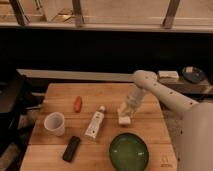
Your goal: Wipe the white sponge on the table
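The white sponge point(124, 120) lies on the wooden table point(60, 92), right of centre, just above the green bowl. My gripper point(127, 110) comes down from the right on the white arm. It sits on the sponge's top, shut on it and pressing it against the tabletop. The sponge's upper part is hidden by the gripper.
A white capped tube point(95, 124) lies left of the sponge. A white cup point(54, 123), a small red object point(77, 103) and a black flat object point(71, 148) are on the left half. A green bowl point(129, 151) sits at the front. A ledge behind holds a dark dish point(192, 74).
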Robot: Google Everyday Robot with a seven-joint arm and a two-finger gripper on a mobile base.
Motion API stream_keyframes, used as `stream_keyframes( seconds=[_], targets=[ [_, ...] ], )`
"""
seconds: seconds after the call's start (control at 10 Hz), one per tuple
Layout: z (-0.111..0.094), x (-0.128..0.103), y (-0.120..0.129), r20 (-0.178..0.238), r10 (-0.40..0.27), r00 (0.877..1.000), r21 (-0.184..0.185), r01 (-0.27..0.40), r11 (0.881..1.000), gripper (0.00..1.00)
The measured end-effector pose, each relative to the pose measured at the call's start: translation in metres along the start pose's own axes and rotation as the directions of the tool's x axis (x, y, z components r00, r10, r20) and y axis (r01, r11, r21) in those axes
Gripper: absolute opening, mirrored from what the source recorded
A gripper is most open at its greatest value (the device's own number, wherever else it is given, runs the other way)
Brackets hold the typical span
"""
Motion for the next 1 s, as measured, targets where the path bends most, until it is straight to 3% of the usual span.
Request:
stream_keyframes(
  seconds=[0.3, 0.5, 0.8, 1.0],
  targets=[
    [-0.019, -0.013, -0.065, 0.040, 0.122, 0.992, 0.066, -0.124, 0.990, 0.00],
    [-0.031, -0.040, -0.074, 0.081, 0.116, 0.990, 0.100, -0.124, 0.987, 0.00],
    [-0.039, -0.082, -0.035, 0.118, 0.003, 0.993, 0.119, -0.017, 0.993, 0.00],
    [-0.026, -0.081, 0.008, 0.088, -0.095, 0.992, 0.080, 0.088, 0.993, 0.00]
  ],
)
